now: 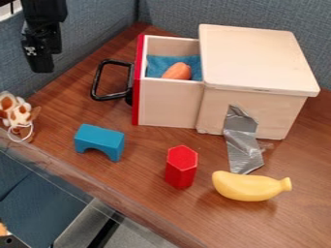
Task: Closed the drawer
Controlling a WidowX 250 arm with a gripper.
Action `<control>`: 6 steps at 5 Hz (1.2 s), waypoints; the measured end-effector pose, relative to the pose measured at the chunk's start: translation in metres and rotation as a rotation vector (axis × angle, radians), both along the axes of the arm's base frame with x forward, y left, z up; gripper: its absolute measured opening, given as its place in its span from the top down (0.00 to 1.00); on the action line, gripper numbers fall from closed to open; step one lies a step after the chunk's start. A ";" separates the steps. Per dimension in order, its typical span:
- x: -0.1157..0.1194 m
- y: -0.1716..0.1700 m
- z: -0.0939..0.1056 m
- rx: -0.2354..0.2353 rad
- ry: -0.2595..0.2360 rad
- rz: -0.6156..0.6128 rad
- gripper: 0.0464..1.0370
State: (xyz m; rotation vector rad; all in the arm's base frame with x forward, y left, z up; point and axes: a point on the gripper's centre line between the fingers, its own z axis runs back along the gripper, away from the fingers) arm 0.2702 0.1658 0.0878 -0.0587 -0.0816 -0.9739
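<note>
Yellow toy banana (249,186) lies on its side on the brown wooden table (139,177), close to the near edge. Well apart from it, at the upper left of the view, the black gripper (42,63) hangs pointing down, to the left of the drawer's handle (100,80) and apart from it. How far open the gripper is I cannot tell, but it grasps nothing.

The drawer (169,104) sticks out from the left side of the pale wooden box (281,116), its red front (138,82) and black handle facing left. A blue cloth (154,66) lines it, and a rounded orange thing (178,71) rests on the cloth, near the box's opening.

Just in front of the drawer and handle stands a blue arch block (100,139), beside the drawer's path rather than across it. A red six-sided block (181,167) stands upright between it and the banana. Grey tape (242,145) runs from the box down onto the table. Farther left sits a spotted toy (18,115).
</note>
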 end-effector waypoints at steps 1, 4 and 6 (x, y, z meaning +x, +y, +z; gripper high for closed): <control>-0.001 -0.002 -0.010 -0.018 0.023 0.000 0.04; 0.005 -0.022 -0.028 -0.040 -0.027 -0.022 0.04; 0.012 -0.032 -0.036 -0.008 -0.060 -0.028 0.04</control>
